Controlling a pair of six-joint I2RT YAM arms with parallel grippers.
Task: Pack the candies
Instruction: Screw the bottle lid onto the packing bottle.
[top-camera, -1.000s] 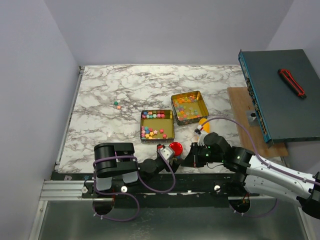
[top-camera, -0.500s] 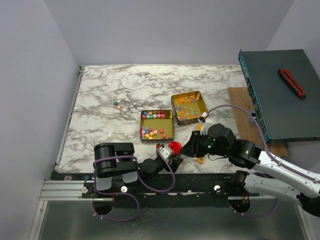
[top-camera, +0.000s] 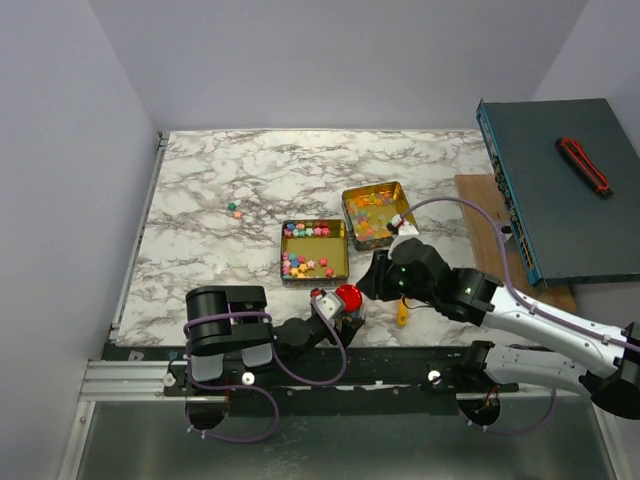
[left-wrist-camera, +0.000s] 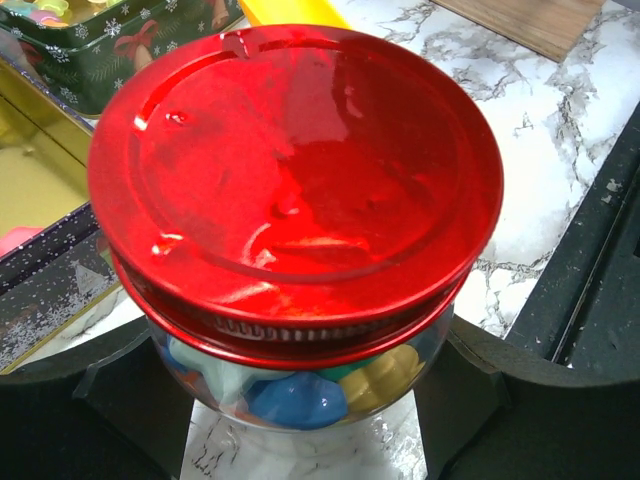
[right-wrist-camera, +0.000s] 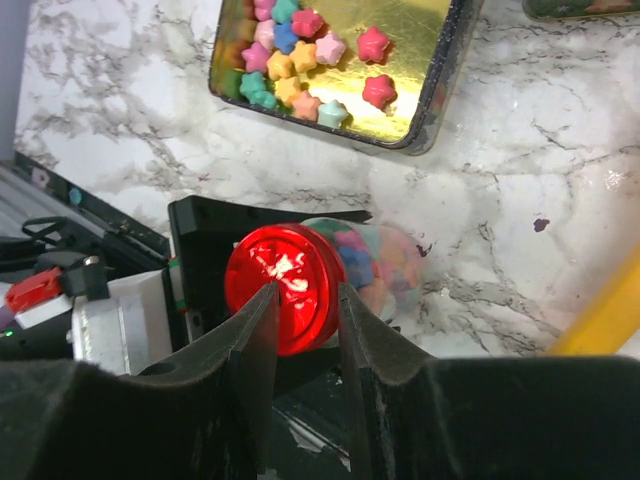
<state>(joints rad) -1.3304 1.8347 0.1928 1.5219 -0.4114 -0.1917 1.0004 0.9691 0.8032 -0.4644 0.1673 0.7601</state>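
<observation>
A small glass jar with a round red cap holds pastel candies. My left gripper is shut on the jar's body near the table's front edge. My right gripper hovers just above the red cap, fingers a narrow gap apart and empty; in the top view it is right of the jar. More pastel star candies lie in a gold tin. Glossy jelly candies fill a second tin.
The yellow-orange scoop lies on the marble right of the jar. Two loose candies sit at the far left. A wooden board and a dark box stand at the right edge.
My right gripper opened slightly, rose and moved forward over the jar's red cap. The left gripper kept holding the jar.
</observation>
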